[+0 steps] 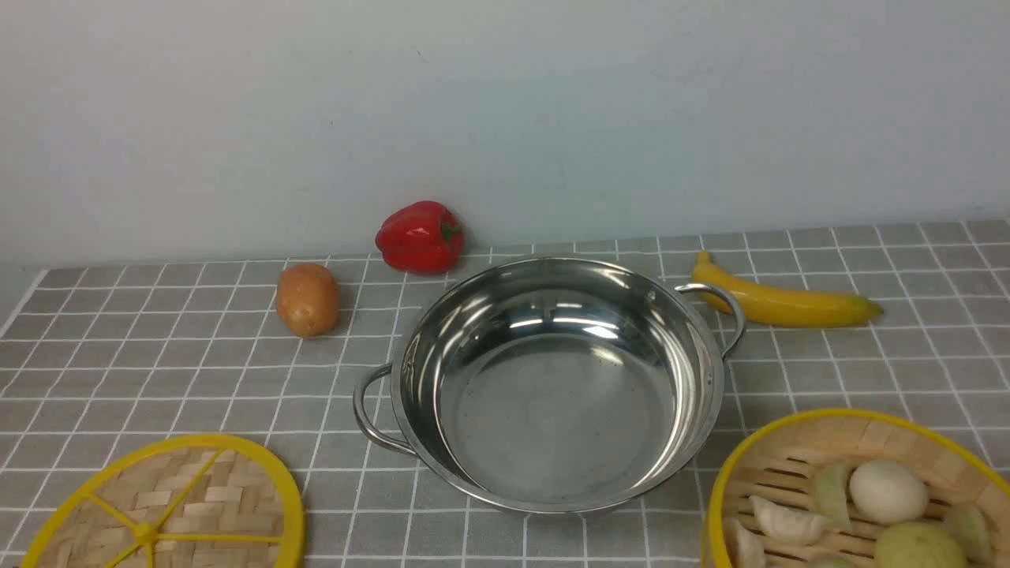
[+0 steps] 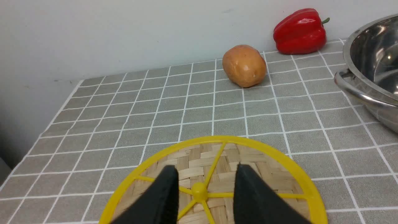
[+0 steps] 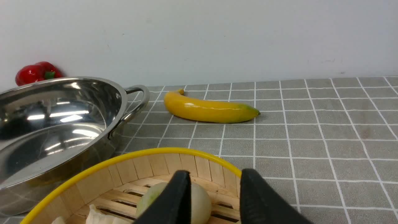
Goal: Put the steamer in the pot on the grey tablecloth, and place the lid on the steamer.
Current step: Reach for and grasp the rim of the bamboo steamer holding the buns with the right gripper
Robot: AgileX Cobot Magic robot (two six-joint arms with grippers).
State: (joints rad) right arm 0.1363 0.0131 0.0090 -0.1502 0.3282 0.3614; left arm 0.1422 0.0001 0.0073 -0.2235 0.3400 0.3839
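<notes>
A pale wall backs the grey tablecloth (image 1: 158,355), with the pot (image 1: 552,410) empty mid-cloth. The steamer (image 1: 793,451) sits near its right with food (image 1: 888,491) inside. It looks like light, stiff bamboo, best pinched at the yellow rim. The right gripper (image 3: 216,172) hangs spread over it. The left gripper (image 2: 205,168), also spread, is short of the knob (image 2: 199,189) of the lid (image 2: 264,168).

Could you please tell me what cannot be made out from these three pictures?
Steamer: the front view's bottom edge cuts off its near part; in the right wrist view the right gripper hides some food.
Lid: cut off likewise in front; the left gripper covers part in the left wrist view.
Arms: outside the front view, so each gripper's height is unclear.
</notes>
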